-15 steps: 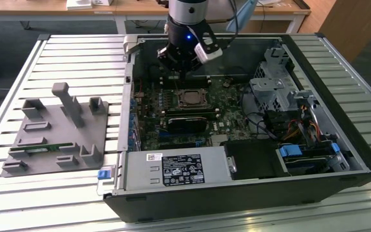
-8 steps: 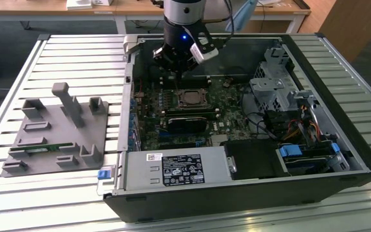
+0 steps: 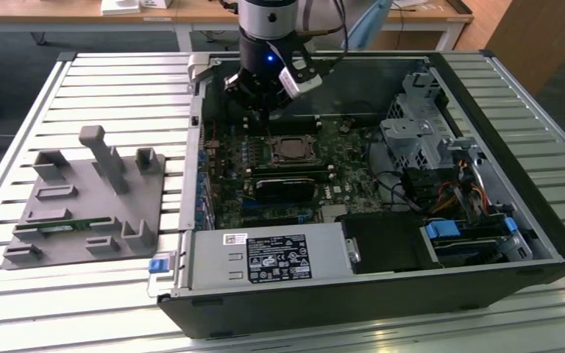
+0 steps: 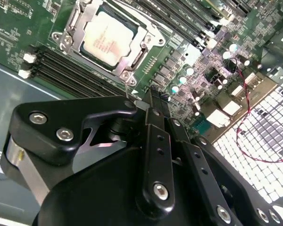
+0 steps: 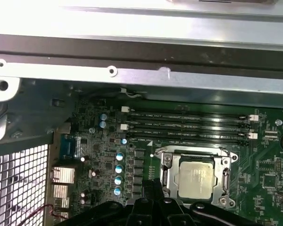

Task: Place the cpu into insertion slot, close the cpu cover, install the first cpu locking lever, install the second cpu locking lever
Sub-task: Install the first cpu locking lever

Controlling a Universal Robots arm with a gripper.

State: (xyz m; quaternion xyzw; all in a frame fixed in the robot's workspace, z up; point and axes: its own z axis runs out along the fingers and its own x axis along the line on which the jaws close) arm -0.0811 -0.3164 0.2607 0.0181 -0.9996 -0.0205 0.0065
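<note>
exterior view: open computer case (image 3: 543,184) lies on its side on the slatted table (image 3: 115,81), motherboard (image 3: 263,187) facing up. the arm comes down into the far end of the case. the tool (image 3: 268,110) hangs over the board just beyond the cpu (image 3: 290,150), apart from it.

tool state: in both wrist views the black fingers (image 4: 155,136) run together to a narrow tip with no gap visible between them. the tool (image 4: 152,95) has hold of nothing. in the first wrist view the tool (image 5: 153,187) sits just beside the socket's edge, above the board; contact cannot be judged.

cpu: dull silver top, seated flat in the insertion slot (image 4: 63,40). the cpu cover (image 4: 140,47) lies down around it, and the chip shows through the cover's window. same arrangement in the first wrist view: cpu (image 5: 195,178) framed by the cpu cover (image 5: 167,173). a thin metal rod (image 5: 193,150) runs along one socket edge. whether it is latched cannot be told.

surroundings: long black memory slots (image 5: 188,125) lie parallel to the socket on one side. a perforated grille (image 5: 19,179) forms the case wall nearby, with a red wire (image 4: 254,132) across it. on the exterior view's left a grey fixture block (image 3: 86,198) rests on the table, well apart from the case. a silver power supply (image 3: 263,257) occupies the near corner of the case.
</note>
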